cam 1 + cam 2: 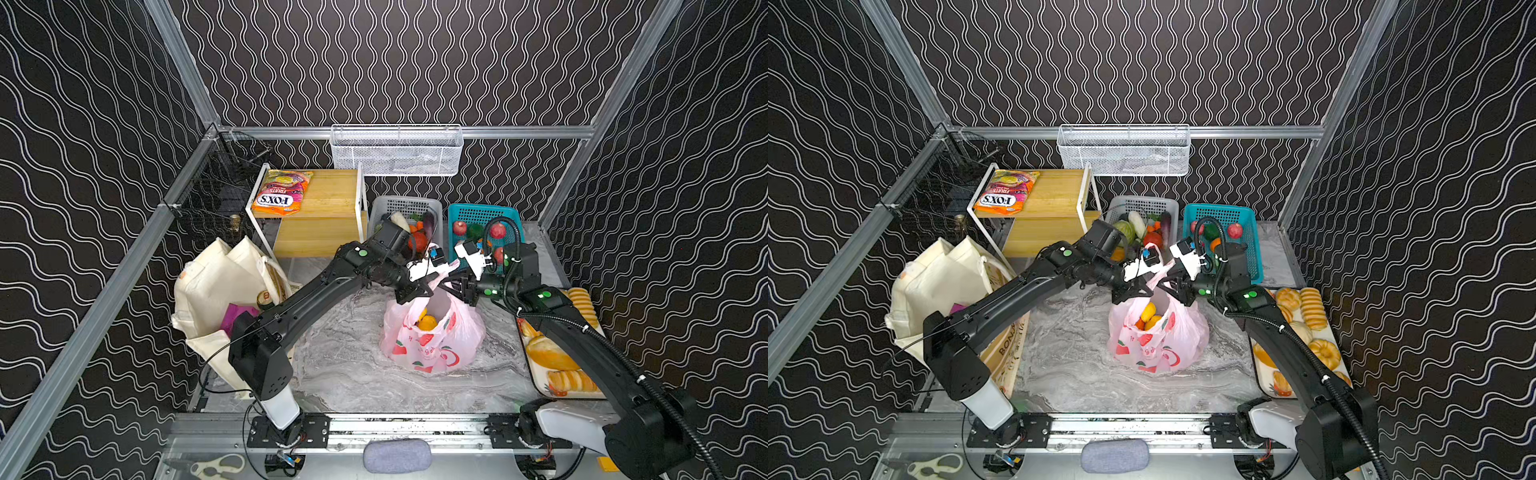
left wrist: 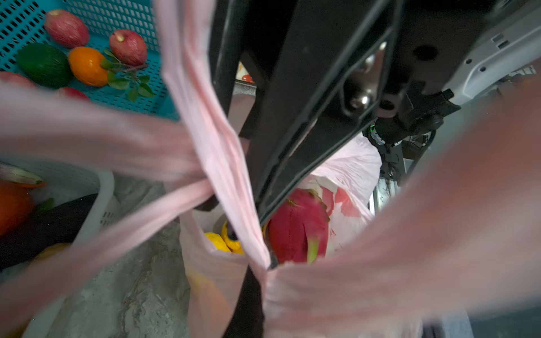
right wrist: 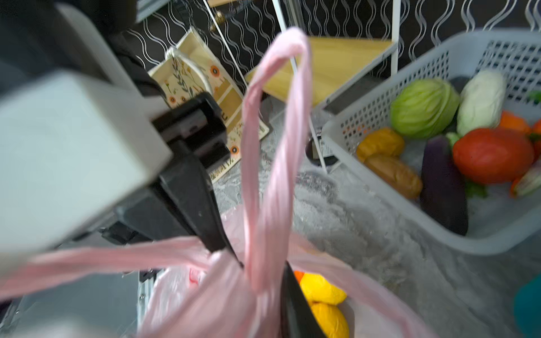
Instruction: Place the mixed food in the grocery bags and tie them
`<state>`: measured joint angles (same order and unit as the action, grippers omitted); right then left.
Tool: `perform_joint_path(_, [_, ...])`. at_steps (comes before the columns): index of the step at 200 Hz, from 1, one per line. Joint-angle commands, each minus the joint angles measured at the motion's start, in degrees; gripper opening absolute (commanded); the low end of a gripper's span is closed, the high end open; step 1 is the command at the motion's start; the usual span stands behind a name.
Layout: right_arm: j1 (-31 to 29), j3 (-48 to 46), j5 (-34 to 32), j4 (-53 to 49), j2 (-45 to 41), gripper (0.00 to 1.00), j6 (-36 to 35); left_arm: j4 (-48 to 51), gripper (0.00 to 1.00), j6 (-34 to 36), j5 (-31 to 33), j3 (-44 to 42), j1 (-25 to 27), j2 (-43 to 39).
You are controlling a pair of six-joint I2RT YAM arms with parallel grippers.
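The pink plastic grocery bag (image 1: 432, 340) (image 1: 1158, 345) stands mid-table, holding yellow toy fruits (image 1: 427, 322) (image 3: 319, 289) and a pink dragon fruit (image 2: 295, 225). Both grippers meet just above its mouth. My left gripper (image 1: 419, 291) (image 1: 1133, 293) is shut on one twisted pink handle (image 2: 222, 164). My right gripper (image 1: 457, 291) (image 1: 1177, 293) has the other handle's loop (image 3: 275, 152) running between its two visible fingers. The cream canvas tote (image 1: 216, 286) (image 1: 934, 282) slumps at the left with a purple packet (image 1: 237, 316) and a small can (image 1: 265, 298) in its mouth.
Behind the bag stand a grey basket (image 1: 405, 200) of vegetables and a teal basket (image 1: 482, 214) of fruit. A wooden shelf (image 1: 328, 195) carries the orange FOX'S packet (image 1: 282, 193). A bread tray (image 1: 538, 382) lies along the right edge. A white mesh basket (image 1: 395, 149) hangs on the back wall.
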<state>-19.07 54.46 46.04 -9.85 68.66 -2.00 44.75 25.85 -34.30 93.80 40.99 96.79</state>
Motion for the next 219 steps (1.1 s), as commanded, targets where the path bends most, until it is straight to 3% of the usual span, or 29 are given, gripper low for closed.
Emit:
perform_joint_path(1, [0.4, -1.1, 2.1, 3.0, -1.0, 0.34, 0.6, -0.3, 0.00, 1.5, -2.5, -0.3, 0.0, -0.6])
perform_joint_path(35, [0.7, -3.3, 4.0, 5.2, -2.5, 0.52, 2.2, -0.6, 0.00, 1.7, -2.5, 1.1, 0.0, 0.7])
perform_joint_path(95, [0.7, -7.2, 4.8, 13.0, -4.1, 0.69, 7.1, -2.1, 0.00, 1.2, -4.3, 2.0, 0.0, 2.5])
perform_joint_path(170, [0.7, -10.9, 3.3, 23.0, -5.1, 0.66, 14.3, -3.3, 0.00, 3.1, -4.0, 0.4, 0.0, 1.9])
perform_joint_path(219, [0.7, -13.5, 3.2, 30.8, -4.3, 0.64, 19.7, -3.9, 0.00, 3.1, -7.5, -0.1, 0.0, 2.3])
